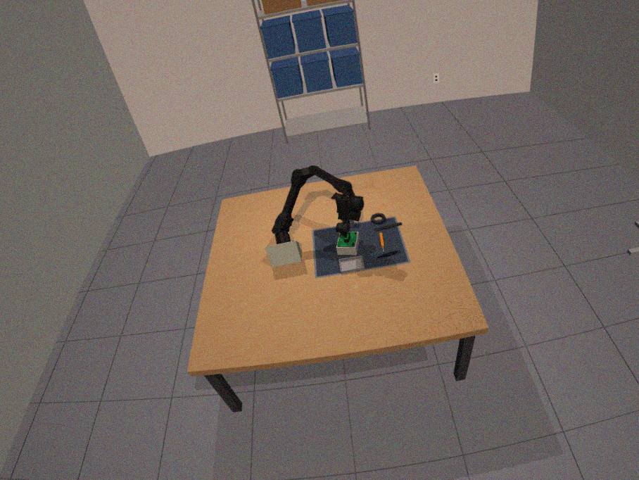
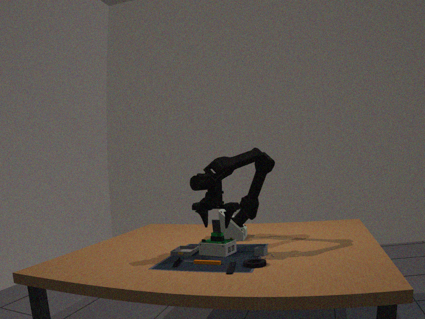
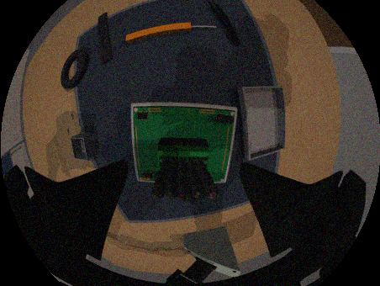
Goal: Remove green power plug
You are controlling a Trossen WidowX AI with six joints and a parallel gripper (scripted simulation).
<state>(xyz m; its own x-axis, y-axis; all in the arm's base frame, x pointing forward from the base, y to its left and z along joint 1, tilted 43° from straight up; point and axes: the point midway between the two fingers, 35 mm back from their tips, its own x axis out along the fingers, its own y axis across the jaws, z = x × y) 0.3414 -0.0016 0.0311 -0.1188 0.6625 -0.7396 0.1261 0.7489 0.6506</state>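
The green plug [image 2: 216, 235] [image 3: 182, 155] sits in the black socket on the circuit board [image 1: 353, 241] [image 3: 147, 130], with a dark bundle of wires rising from its top. The board lies on a pale box. My gripper [image 2: 216, 227] [image 3: 183, 169] is open and empty, pointing down. In the exterior view its fingertips are above the plug, on either side of the upper wires. In the wrist view the wires hide part of the board's near edge. The grey tray [image 1: 351, 264] [image 2: 180, 253] [image 3: 261, 118] is empty and lies beside the box, on the right in the wrist view.
On the blue mat [image 1: 325, 264] [image 3: 126, 84] lie an orange-handled tool [image 1: 381, 240] [image 2: 207, 262] [image 3: 160, 32] and two dark slim tools. A black ring [image 1: 378, 218] [image 2: 254, 263] [image 3: 75, 69] lies near its edge. A small dark block [image 3: 84, 145] is left of the board in the wrist view.
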